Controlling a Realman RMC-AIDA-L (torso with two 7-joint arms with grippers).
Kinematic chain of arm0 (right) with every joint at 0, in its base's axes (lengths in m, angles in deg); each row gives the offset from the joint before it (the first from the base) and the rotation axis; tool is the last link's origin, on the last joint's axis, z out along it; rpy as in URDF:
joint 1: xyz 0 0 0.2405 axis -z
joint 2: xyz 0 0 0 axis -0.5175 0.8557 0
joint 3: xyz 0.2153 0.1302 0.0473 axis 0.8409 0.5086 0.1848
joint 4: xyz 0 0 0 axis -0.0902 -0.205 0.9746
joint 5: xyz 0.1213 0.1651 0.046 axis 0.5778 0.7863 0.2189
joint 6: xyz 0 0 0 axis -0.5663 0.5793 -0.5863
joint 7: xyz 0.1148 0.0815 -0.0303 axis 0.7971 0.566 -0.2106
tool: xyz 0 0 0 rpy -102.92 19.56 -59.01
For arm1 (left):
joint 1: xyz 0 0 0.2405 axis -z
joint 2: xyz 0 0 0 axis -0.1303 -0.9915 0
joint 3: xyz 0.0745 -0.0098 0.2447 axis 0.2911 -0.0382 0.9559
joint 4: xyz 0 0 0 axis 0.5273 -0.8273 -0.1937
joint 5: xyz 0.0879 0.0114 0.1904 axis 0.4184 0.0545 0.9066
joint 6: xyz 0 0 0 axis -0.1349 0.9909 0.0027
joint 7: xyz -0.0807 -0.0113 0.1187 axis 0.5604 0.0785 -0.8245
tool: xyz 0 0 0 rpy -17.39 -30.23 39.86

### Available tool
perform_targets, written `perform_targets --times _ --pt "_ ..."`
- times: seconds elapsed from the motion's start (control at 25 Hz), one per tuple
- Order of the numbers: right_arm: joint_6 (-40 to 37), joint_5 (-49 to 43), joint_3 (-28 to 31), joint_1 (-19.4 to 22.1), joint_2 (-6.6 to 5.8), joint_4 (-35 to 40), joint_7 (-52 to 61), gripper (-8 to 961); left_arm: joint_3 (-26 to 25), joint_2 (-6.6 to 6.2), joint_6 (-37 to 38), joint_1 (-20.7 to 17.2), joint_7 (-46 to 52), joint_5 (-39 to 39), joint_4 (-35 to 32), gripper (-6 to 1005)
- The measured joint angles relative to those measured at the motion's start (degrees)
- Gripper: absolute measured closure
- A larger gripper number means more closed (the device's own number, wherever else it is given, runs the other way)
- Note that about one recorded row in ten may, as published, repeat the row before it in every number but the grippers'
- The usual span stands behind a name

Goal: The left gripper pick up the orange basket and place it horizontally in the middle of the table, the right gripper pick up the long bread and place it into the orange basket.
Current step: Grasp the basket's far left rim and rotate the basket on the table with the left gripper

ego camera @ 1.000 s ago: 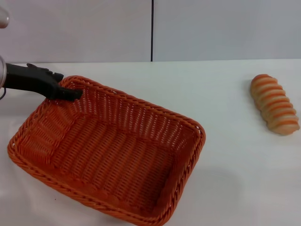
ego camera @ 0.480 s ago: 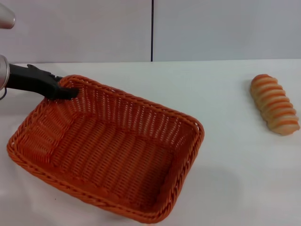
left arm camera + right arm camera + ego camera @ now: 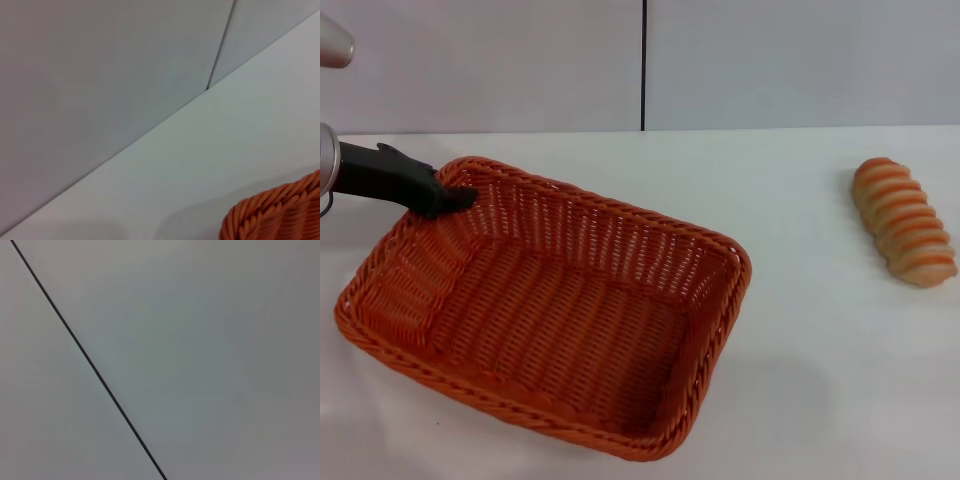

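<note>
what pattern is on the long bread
Orange-brown spiral stripes over tan-cream long bread, best seen in the head view.

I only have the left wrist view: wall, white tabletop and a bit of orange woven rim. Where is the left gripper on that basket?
Observer: In the head view, the left gripper grips the braided rim of the large rectangular orange woven basket at its far left corner.
Operator: Is the basket horizontal yet?
Observer: No. Its long side runs diagonally across the white table, and it sits left of the middle.
Operator: And the bread?
Observer: The oblong tan loaf with orange-brown stripes lies on the table far to the right, well apart from the basket. The right gripper is not in sight.
</note>
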Motion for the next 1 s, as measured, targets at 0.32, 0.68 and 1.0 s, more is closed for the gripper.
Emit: perform_targets --times 0.32,0.68,1.0 --pt "0.53 -0.51 0.00 -0.03 0.00 -0.04 0.00 310 -1.00 -0.05 1.84 -0.10 3.07 -0.38 -0.54 775" --pt "2.04 -0.65 0.00 -0.07 0.00 -0.04 -0.06 306 -14.78 -0.55 10.10 -0.45 10.60 -6.02 -0.50 822" --pt "3.14 -0.67 0.00 -0.65 -0.12 -0.04 -0.37 302 -16.54 -0.25 12.05 -3.16 17.06 -12.78 -1.44 831"
